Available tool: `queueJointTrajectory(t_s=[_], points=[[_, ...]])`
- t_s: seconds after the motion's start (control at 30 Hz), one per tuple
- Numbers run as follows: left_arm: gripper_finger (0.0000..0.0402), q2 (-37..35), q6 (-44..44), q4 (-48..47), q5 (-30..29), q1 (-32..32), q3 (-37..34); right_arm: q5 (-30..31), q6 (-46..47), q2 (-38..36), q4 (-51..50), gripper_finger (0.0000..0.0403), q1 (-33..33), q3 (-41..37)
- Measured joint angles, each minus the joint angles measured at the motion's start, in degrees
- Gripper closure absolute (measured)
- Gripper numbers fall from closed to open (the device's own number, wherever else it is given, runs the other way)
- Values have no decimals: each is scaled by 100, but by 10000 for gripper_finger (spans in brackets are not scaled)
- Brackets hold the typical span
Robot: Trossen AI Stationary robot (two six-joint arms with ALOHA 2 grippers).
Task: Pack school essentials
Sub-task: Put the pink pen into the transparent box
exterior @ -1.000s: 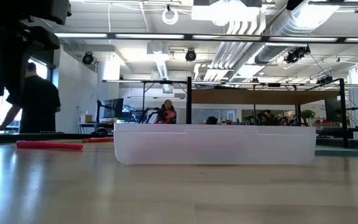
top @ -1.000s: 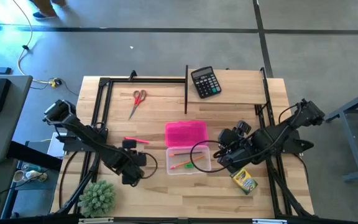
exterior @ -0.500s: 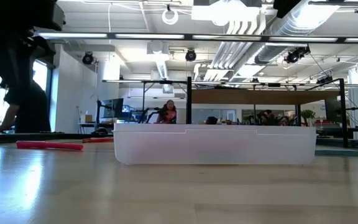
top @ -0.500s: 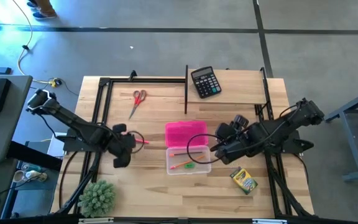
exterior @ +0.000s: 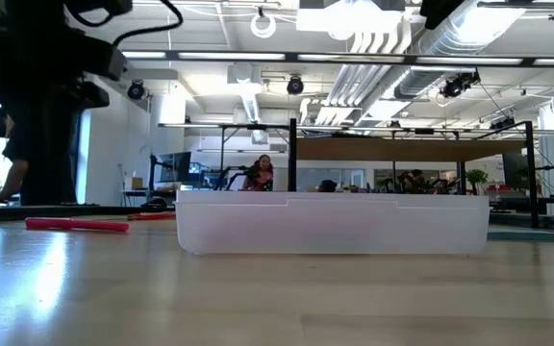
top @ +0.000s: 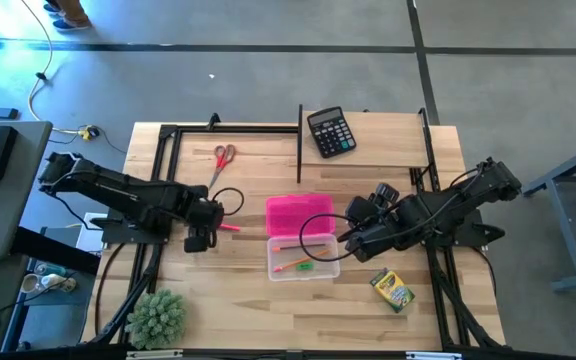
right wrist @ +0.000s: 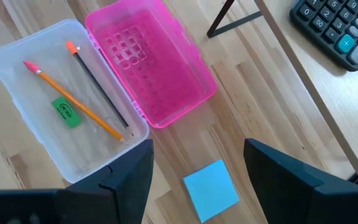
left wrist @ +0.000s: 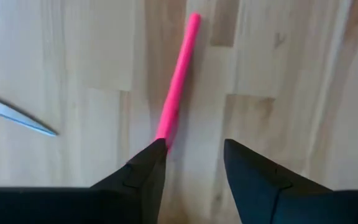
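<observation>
Black desk calculator (top: 330,132) sits at the far edge of the light wooden table (top: 268,300), well apart from the work. Fuzzy green plant ball (top: 157,316) at the near left corner. Black metal frame rails run along the far and side edges; 1 upright post (top: 300,145) stands just behind the case.

Count: 1 open case, its clear plastic tray (top: 303,258) joined to a pink plastic lid (top: 300,214) lying open beside it. Inside the tray: 2 thin pencils, 1 orange (right wrist: 73,99) and 1 black (right wrist: 98,84), plus 1 small green eraser (right wrist: 65,112); it carries a label, too small to read. 1 light-blue square pad (right wrist: 211,190) lies on the table near the pink lid. 1 pink pen (left wrist: 178,81), 1 pair of red-handled scissors (top: 220,164), 1 yellow-green crayon box (top: 392,290) right of the tray, print unreadable.

Left gripper (left wrist: 191,162) hangs low over the near end of the pink pen, fingers parted a little, 1 fingertip at the pen's end, nothing held. Scissor blades lie just to one side. Right gripper (right wrist: 197,165) hovers above the blue pad by the case, fingers spread wide, empty.
</observation>
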Motion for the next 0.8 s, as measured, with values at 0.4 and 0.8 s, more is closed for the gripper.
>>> queueJointTrajectory(t_s=[0.4, 0.8], points=[[224, 1139, 805, 18, 176, 523, 0, -22, -89, 0, 8, 162, 0, 0], [237, 2042, 911, 190, 192, 888, 2, -33, -91, 0, 6, 162, 0, 0]])
